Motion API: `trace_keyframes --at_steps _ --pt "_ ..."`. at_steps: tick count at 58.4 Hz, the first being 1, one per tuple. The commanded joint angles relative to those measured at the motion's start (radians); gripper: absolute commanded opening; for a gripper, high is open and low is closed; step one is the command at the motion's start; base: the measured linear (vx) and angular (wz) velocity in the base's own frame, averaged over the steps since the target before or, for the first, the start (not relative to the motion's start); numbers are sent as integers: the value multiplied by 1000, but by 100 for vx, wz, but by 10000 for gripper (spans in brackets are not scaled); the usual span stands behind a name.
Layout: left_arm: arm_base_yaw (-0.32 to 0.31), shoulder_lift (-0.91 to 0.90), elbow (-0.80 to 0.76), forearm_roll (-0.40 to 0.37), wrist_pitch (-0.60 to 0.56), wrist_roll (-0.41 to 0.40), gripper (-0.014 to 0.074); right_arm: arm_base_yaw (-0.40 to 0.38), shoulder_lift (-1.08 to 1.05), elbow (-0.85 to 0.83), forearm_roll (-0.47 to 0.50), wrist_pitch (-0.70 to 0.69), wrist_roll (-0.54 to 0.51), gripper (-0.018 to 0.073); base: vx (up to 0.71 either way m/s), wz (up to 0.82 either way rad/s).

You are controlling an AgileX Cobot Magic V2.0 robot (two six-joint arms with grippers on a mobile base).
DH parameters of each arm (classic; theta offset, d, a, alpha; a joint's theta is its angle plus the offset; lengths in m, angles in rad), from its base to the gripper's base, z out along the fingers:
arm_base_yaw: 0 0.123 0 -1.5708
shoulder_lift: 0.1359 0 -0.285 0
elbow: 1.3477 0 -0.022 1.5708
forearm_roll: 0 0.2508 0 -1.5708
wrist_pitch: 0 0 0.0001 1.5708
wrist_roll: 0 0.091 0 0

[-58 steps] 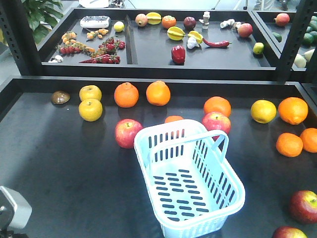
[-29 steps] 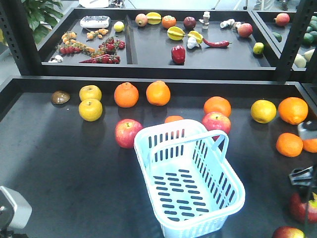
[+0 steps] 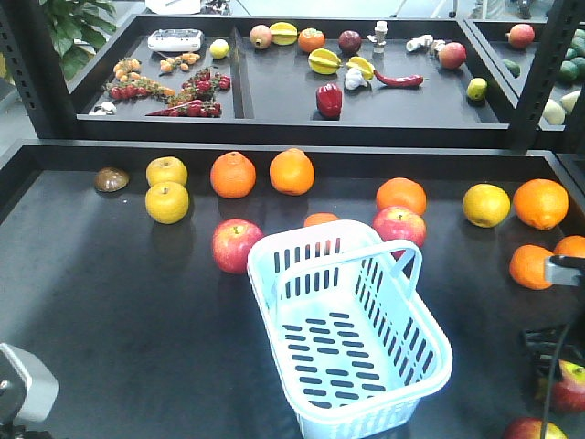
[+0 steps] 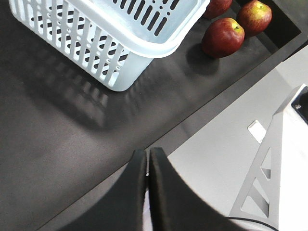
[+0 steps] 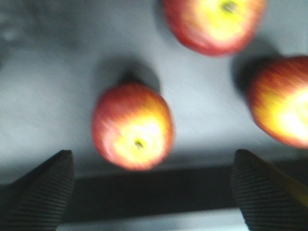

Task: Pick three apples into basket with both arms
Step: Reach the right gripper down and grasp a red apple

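The pale blue basket (image 3: 402, 366) stands empty in the middle of the black table, and its corner fills the top of the left wrist view (image 4: 120, 43). Three dark red apples lie at the table's front right corner (image 4: 222, 37); two of them show in the front view (image 3: 569, 386). In the blurred right wrist view the nearest apple (image 5: 132, 126) lies just beyond the open right gripper (image 5: 151, 154), stem side up, with two more behind it. The right arm (image 3: 565, 271) hangs over them at the right edge. The left gripper (image 4: 147, 153) is shut and empty, over the table's front edge.
Two brighter pinkish-red apples (image 3: 237, 245) (image 3: 399, 226) lie close behind the basket. Oranges (image 3: 233, 175) and yellow fruits (image 3: 167, 202) are spread along the back and right of the table. A raised tray (image 3: 274, 101) of mixed produce stands behind.
The right arm has come into the front view at the right edge and dropped lower over the front right apples, partly covering them. The basket and the left arm have not moved.
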Motion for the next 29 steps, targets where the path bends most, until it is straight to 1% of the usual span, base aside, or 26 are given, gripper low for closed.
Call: trace_keyframes --at_steps 1,9,15,29 --pt "-5 -3 -24 -38 -35 -2 -6 -8 -5 28 15 -51 -16 605 0 0" --pt "-5 -3 -24 -37 -33 -2 -6 -8 33 96 15 -118 -27 602 0 0" --pt "-5 -3 -24 -37 -33 -2 -6 -8 46 113 22 -156 -27 599 0 0" --pt "-5 -3 -24 -37 -32 -2 -6 -8 50 113 47 -178 -39 599 0 0"
